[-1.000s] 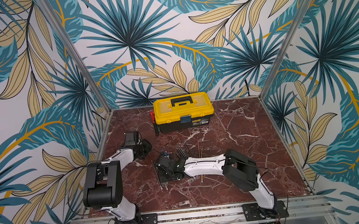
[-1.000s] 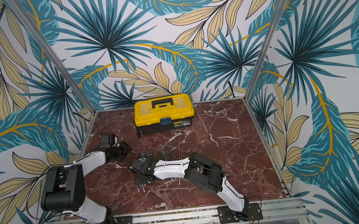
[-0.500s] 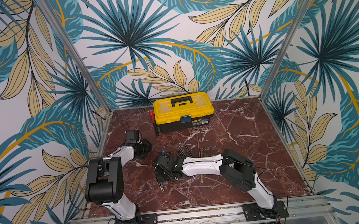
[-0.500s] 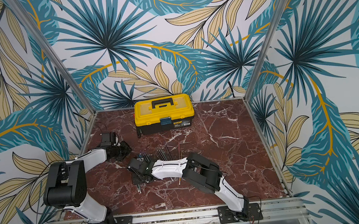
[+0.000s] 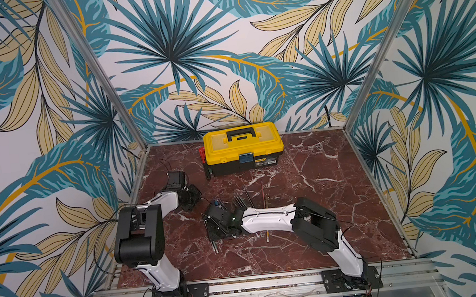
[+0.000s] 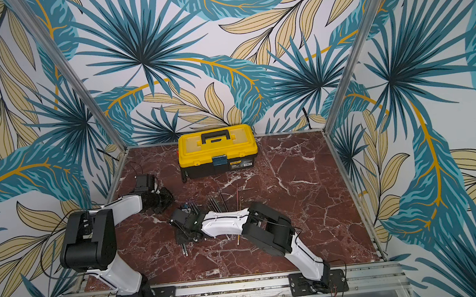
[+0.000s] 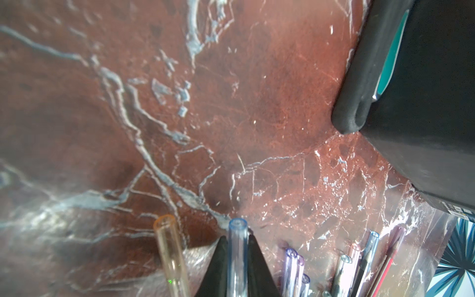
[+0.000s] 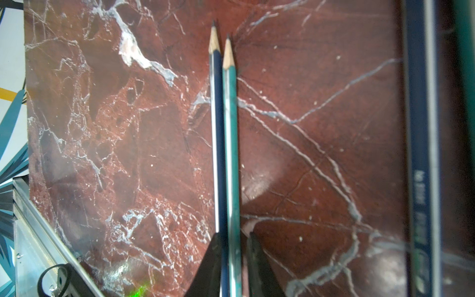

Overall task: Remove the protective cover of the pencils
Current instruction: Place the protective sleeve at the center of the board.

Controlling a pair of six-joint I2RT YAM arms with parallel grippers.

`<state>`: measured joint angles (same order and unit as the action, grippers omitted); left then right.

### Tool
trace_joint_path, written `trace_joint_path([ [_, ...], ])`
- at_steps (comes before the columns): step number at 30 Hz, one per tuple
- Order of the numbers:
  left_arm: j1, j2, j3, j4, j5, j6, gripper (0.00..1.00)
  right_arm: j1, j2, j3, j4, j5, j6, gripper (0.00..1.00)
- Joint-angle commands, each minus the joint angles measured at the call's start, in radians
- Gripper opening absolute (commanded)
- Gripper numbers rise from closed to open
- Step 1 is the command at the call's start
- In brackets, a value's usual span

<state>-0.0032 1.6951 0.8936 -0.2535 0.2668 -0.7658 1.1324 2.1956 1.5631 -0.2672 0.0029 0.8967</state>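
In both top views a red-brown, white-veined marble tabletop (image 5: 341,210) (image 6: 311,207) carries a yellow plastic toolbox with a black handle (image 5: 242,147) (image 6: 217,149) at the back. The long thin pencils (image 5: 246,197) (image 6: 216,202) lie fanned near the middle, in front of the toolbox, partly under the right arm's white forearm (image 5: 267,220), with one yellow pencil (image 5: 267,235) poking out on the near side. The left claw (image 5: 192,196) (image 6: 165,199) sits low to the left of them; the right claw (image 5: 214,226) (image 6: 183,227) is down over the pencils' left end. From above neither claw's jaws can be read. In the left wrist view the left claw (image 7: 237,241) is clamped on a pale-blue translucent cap (image 7: 237,252), its black fingers (image 7: 218,259) pressing both sides. An orange-tinted translucent cap (image 7: 168,252) lies just beside it, and lilac, pink and blue tinted caps (image 7: 293,267) cluster near the toolbox (image 7: 424,115). In the right wrist view the right claw (image 8: 235,241) straddles a navy pencil (image 8: 217,128) and a teal-green pencil (image 8: 230,128) lying touching side by side, both sharpened tips bare. Its jaws stand narrow, with a sliver of marble showing beside the teal one; whether they pinch I cannot tell. A blurred dark-blue pencil (image 8: 421,128) crosses close to the lens.
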Motion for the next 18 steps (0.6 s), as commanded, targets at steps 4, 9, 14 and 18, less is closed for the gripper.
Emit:
trace_joint_path([
  [4,-0.002,0.018,0.047,-0.046,-0.019,0.022,0.18,-0.003,-0.082,-0.026,-0.04,0.032,-0.037,0.24],
  [9,-0.003,0.02,0.056,-0.055,-0.024,0.024,0.2,-0.005,-0.14,-0.051,-0.07,0.084,-0.057,0.24],
  [14,-0.004,0.014,0.056,-0.061,-0.027,0.024,0.2,-0.018,-0.208,-0.111,-0.093,0.152,-0.066,0.25],
  [18,-0.003,0.011,0.054,-0.061,-0.022,0.029,0.2,-0.022,-0.234,-0.137,-0.124,0.201,-0.082,0.26],
])
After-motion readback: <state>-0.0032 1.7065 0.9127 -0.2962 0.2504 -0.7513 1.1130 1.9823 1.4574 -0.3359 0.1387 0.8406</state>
